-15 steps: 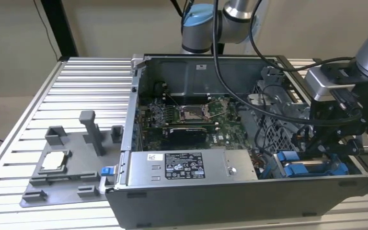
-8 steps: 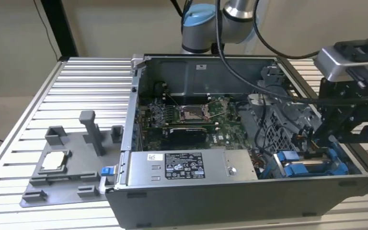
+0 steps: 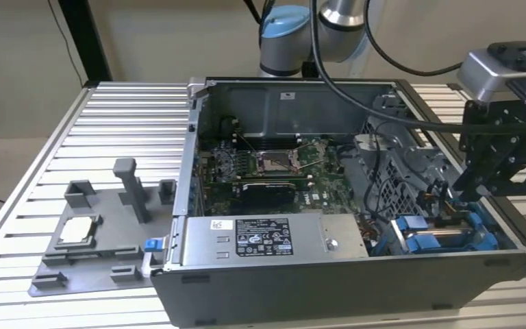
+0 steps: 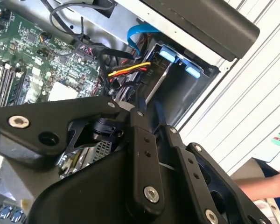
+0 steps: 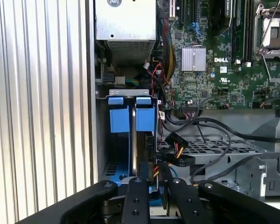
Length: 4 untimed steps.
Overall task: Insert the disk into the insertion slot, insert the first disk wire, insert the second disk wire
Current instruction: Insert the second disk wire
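The disk stands on edge in the insertion slot, its bright blue carrier tabs showing at the near end. In the exterior view the blue carrier sits in the case's front corner, on that view's right. My black gripper reaches down into that corner and hangs over the disk's far end. A yellow, red and black wire bundle with a black plug lies just beside the gripper. In the second wrist view the same bundle runs to the disk, with a blue flat cable looping above it.
The open case holds a green motherboard with an open processor socket and a boxy power supply. Loose black cables cross a perforated cage. A grey fixture holding a small silver chip lies on the slatted table. A person's hand is nearby.
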{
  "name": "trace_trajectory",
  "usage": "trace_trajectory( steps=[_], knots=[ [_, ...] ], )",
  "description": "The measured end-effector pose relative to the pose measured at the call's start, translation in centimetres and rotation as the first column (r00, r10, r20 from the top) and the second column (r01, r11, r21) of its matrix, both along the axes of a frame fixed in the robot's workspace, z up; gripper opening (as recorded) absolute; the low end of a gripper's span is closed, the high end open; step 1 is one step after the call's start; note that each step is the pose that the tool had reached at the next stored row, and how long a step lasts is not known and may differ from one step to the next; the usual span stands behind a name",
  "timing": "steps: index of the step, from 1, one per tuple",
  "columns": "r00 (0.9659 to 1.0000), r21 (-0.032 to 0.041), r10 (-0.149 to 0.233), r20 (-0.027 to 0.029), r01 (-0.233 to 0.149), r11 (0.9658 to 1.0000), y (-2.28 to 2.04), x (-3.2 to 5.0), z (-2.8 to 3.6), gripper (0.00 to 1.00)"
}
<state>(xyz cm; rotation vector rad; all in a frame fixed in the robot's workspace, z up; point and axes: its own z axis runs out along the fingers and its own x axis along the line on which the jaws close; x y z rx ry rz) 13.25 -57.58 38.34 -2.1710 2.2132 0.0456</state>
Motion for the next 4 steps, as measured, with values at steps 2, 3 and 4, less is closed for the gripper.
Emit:
trace_trajectory(
  steps=[2, 3, 4],
  knots=[
    [1.0000, -0.0002, 0.000, 0.0000, 0.000, 1.0000, 0.00, 0.00, -0.01, 1.00],
    [1.0000, -0.0005, 0.000, 0.0000, 0.000, 1.0000, 0.00, 0.00, 0.00, 1.00],
    [1.0000, -0.0007, 0.000, 0.0000, 0.000, 1.0000, 0.00, 0.00, 0.00, 1.00]
  ],
)
